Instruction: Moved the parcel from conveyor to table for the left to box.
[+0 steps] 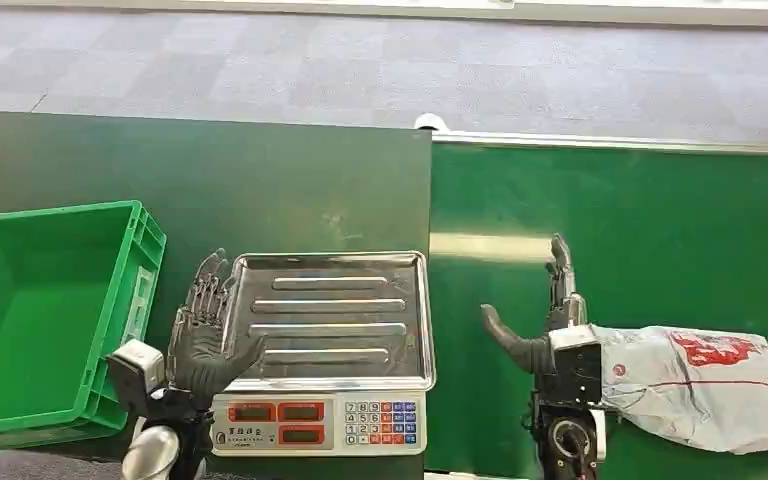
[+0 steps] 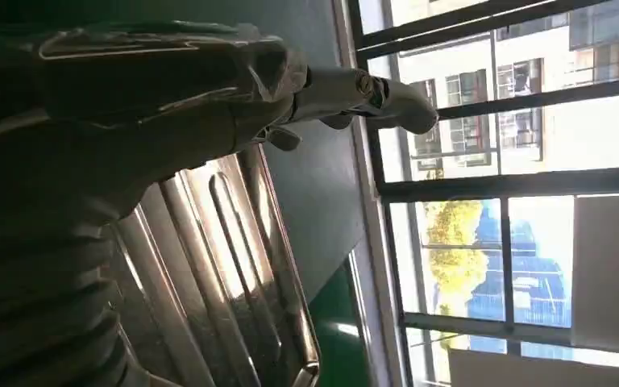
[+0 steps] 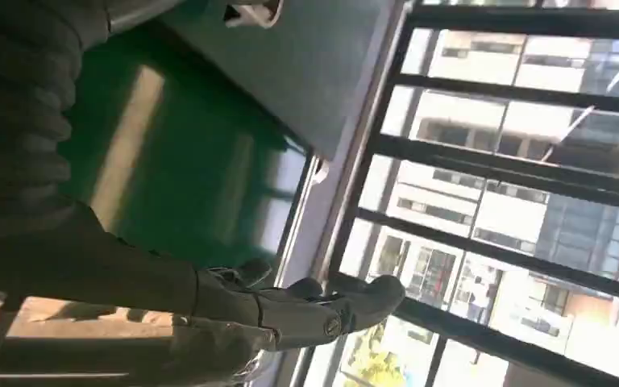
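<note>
A grey plastic parcel (image 1: 695, 385) with red print lies on the green conveyor belt (image 1: 660, 230) at the lower right. My right hand (image 1: 550, 320) stands upright just left of the parcel, fingers straight and thumb spread, holding nothing; in the right wrist view its fingers (image 3: 322, 310) reach out over the belt. My left hand (image 1: 200, 325) is open with fingers spread at the left edge of the scale's steel tray (image 1: 330, 315); the left wrist view shows this hand (image 2: 169, 89) above the ribbed tray (image 2: 234, 282). An empty green box (image 1: 45, 315) sits at the far left.
The scale's front panel (image 1: 320, 420) with red displays and a keypad faces me at the table's near edge. The dark table (image 1: 210, 180) meets the conveyor along a straight seam at centre. Grey carpet floor (image 1: 360, 60) lies beyond.
</note>
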